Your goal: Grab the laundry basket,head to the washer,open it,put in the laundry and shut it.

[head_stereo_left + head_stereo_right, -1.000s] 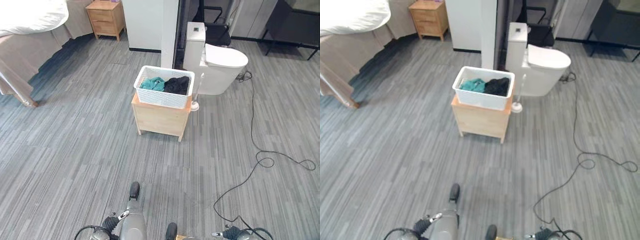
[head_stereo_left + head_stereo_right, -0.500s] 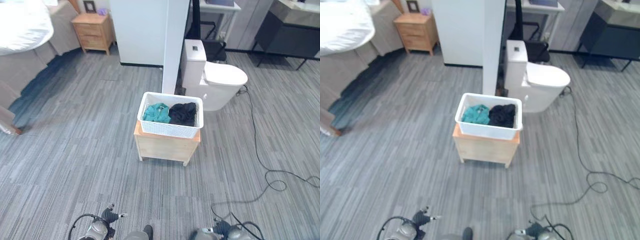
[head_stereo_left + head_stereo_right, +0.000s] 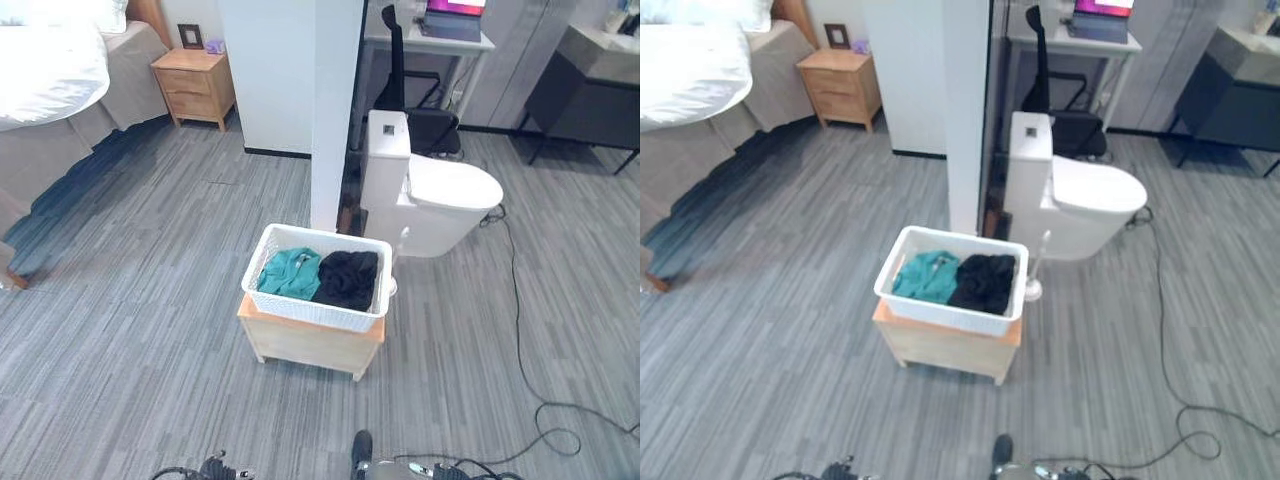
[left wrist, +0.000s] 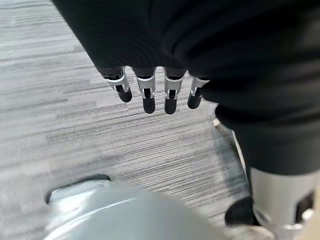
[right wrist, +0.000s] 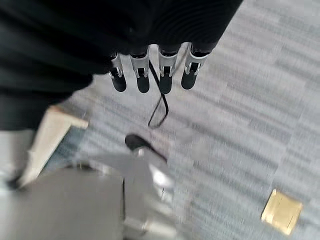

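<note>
Step in hand, as judged: approach to the laundry basket [image 3: 317, 290], grab not yet begun. White mesh basket at centre frame in the eye views, sitting on a low wooden stand [image 3: 308, 345], surface edge showing under its near rim. Inside: teal garment [image 3: 288, 273] on the left half, black garment [image 3: 349, 278] on the right half, touching each other. Toilet [image 3: 432, 199] just behind and right of the basket, white pillar [image 3: 338, 110] directly behind it, toilet brush [image 3: 1036, 272] between basket and toilet. Bed [image 3: 55, 75] in upper left, nightstand [image 3: 195, 88] beside it. No washer identifiable in these frames.

Left hand [image 4: 150, 92]: fingers straight and relaxed, hanging side by side over bare grey floor [image 4: 60, 120], holding nothing, touching nothing. Right hand [image 5: 150, 75]: same, fingers straight, slightly apart in a row, nothing held, floor below. Small tan square [image 5: 283, 218] lying on the floor in the right wrist view, lower right; identity unclear.

Next move, likely: close in square on the stand, bring both hands up to the basket's left and right rims, curl fingers under the lip. Risk: stand is low and light-looking, a nudge could shift it; brush and toilet crowd the right side.
</note>
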Robot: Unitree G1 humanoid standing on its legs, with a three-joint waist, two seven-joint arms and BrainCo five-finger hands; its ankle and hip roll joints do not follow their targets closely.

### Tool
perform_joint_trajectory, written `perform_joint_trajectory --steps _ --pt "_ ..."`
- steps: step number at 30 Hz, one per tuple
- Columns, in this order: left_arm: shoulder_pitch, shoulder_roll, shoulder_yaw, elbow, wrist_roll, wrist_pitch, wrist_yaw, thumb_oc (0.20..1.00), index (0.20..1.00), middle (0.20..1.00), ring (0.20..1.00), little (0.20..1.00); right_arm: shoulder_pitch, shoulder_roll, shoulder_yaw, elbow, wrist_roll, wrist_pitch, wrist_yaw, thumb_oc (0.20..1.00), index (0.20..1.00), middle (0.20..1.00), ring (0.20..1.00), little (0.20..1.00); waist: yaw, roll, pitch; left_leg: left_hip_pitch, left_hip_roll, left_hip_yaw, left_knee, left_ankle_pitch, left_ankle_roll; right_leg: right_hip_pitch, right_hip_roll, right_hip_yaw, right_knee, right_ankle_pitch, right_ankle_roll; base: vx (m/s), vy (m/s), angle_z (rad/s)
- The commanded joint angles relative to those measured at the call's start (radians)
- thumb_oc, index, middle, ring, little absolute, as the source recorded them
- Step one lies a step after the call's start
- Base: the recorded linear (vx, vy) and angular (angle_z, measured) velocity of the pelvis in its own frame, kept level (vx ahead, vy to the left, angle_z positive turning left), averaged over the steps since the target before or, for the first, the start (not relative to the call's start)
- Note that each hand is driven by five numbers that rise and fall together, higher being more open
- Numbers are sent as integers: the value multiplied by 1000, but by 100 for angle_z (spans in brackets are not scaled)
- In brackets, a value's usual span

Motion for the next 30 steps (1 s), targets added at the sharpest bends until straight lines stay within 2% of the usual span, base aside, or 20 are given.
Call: perform_joint_trajectory --steps 1,2,4,6,7,8,10,11,13,14,19,23,27,28,29,30 --pt "-36 52 11 -50 -85 -14 12 1000 1000 1000 1000 1000 -15 -29 49 16 19 -5 1 1000 1000 1000 1000 1000 18 -37 47 -112 -89 1 129 89 140 -13 -21 84 59 -54 46 149 -170 -19" --pt "-35 56 20 -55 -101 -14 16 1000 1000 1000 1000 1000 -23 -35 57 0 19 -7 -2 1000 1000 1000 1000 1000 27 -45 51 -136 -87 -6 146 95 147 -1 -15 94 63 -71 37 159 -144 -15" --pt "-39 62 28 -66 -118 -19 25 1000 1000 1000 1000 1000 -40 -44 69 -26 17 -14 -17 1000 1000 1000 1000 1000 40 -54 54 -171 -46 7 105 102 154 16 -6 101 79 -102 25 163 -95 -20" --pt "-41 66 21 -74 -119 -26 34 1000 1000 1000 1000 1000 -62 -51 81 -54 18 -27 -31 1000 1000 1000 1000 1000 47 -67 49 -182 12 34 -49 72 159 29 -7 102 79 -122 33 215 18 -23" --pt "-44 72 11 -80 -122 -29 37 1000 1000 1000 1000 1000 -78 -58 93 -71 19 -34 -37 1000 1000 1000 1000 1000 58 -54 41 -167 53 27 -283 85 141 45 3 112 79 -143 43 188 84 -19" --pt "-43 72 11 -80 -122 -29 37 1000 1000 1000 1000 1000 -78 -58 93 -71 19 -34 -37 1000 1000 1000 1000 1000 61 -55 45 -156 54 31 -294 89 141 49 3 114 80 -145 42 177 134 -27" --pt "-50 72 -7 -84 -124 -31 36 1000 1000 1000 1000 1000 -86 -62 103 -81 23 -37 -42 1000 1000 1000 1000 1000 70 -26 36 -172 98 19 -441 181 118 71 15 106 90 -175 46 132 126 -24" --pt "-43 71 -6 -84 -115 -29 37 1000 1000 1000 1000 1000 -86 -54 107 -94 20 -39 -36 1000 1000 1000 1000 1000 69 -18 29 -148 112 30 -476 169 116 71 19 108 111 -186 45 101 86 -20" --pt "-37 71 -9 -85 -107 -30 37 1000 1000 1000 1000 1000 -77 -50 107 -105 15 -41 -40 1000 1000 1000 1000 1000 69 -14 24 -133 110 29 -479 169 111 75 17 115 124 -190 51 144 119 -33" --pt "-28 71 -16 -77 -88 -29 33 1000 1000 1000 1000 1000 -73 -44 103 -118 14 -41 -37 1000 1000 1000 1000 1000 65 -13 5 -121 83 26 -467 150 110 85 -3 123 127 -183 62 240 207 -61" --pt "7 80 3 -56 -61 -28 30 1000 1000 1000 1000 1000 -43 -28 74 -138 16 -39 -38 1000 1000 1000 1000 1000 64 -5 -28 -64 42 76 -491 117 127 113 -54 150 105 -170 95 156 182 -23" --pt "22 83 30 -69 -77 -31 34 1000 1000 1000 1000 1000 -29 -39 37 -167 23 -39 -55 1000 1000 1000 1000 1000 58 -3 -40 -43 31 98 -504 105 136 116 -72 160 90 -158 110 66 104 -23" --pt "49 102 79 -162 -149 -53 50 1000 1000 1000 1000 1000 -5 -87 -43 -214 44 -43 -90 1000 1000 1000 1000 1000 51 1 -52 -19 21 110 -529 96 144 122 -91 158 60 -141 128 42 52 -15" --pt "62 110 94 -208 -173 -60 53 1000 1000 1000 1000 1000 2 -100 -69 -232 50 -43 -102 1000 1000 1000 1000 1000 52 1 -56 -15 19 113 -538 98 145 127 -95 154 50 -137 132 47 32 -16" --pt "105 133 130 -338 -198 -70 67 1000 1000 1000 1000 1000 26 -129 -122 -281 57 -46 -125 1000 1000 1000 1000 1000 56 2 -60 -6 16 114 -551 98 146 137 -102 147 36 -131 138 42 21 0" --pt "107 133 130 -340 -198 -69 67 1000 1000 1000 1000 1000 27 -130 -122 -282 57 -45 -125 1000 1000 1000 1000 1000 56 2 -60 -5 16 114 -551 98 146 138 -102 147 35 -131 138 59 24 0"
